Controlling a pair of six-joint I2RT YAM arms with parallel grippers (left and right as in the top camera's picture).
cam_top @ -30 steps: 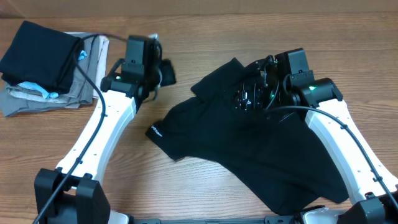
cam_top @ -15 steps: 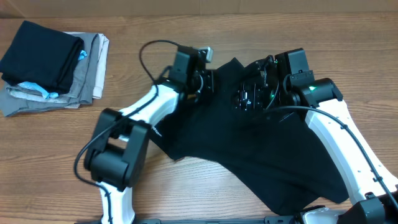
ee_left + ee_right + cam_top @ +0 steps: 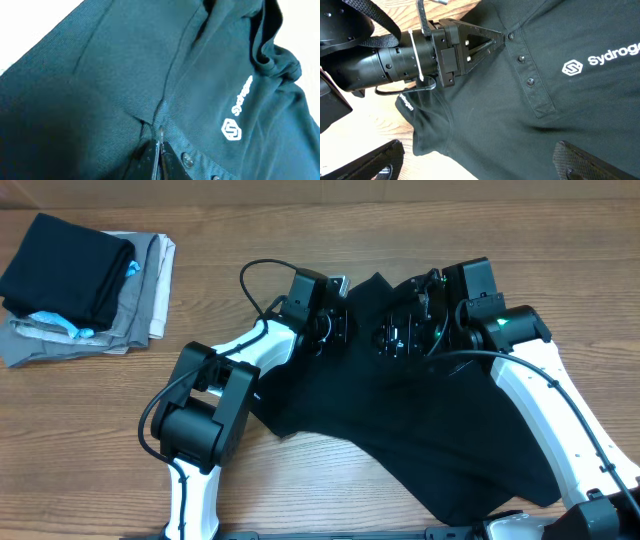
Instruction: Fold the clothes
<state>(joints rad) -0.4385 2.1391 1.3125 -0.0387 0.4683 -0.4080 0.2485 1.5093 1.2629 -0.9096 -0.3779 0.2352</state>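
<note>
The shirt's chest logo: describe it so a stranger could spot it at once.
Start at the black shirt spread on the table. Beside its button placket sits the logo: a white hexagon with lettering. The other white print, on the sleeve hem, is much smaller.

Left arm [image 3: 250,346] and right arm [image 3: 535,385] reach over the black shirt [image 3: 420,425] lying on the table [image 3: 90,440].

Folded garments [image 3: 85,290] lie stacked at the far-left corner of the wooden tabletop [image 3: 90,430]. A black one [image 3: 65,265] tops grey and beige ones [image 3: 145,300], with light-blue bits [image 3: 58,323] peeking out.
</note>
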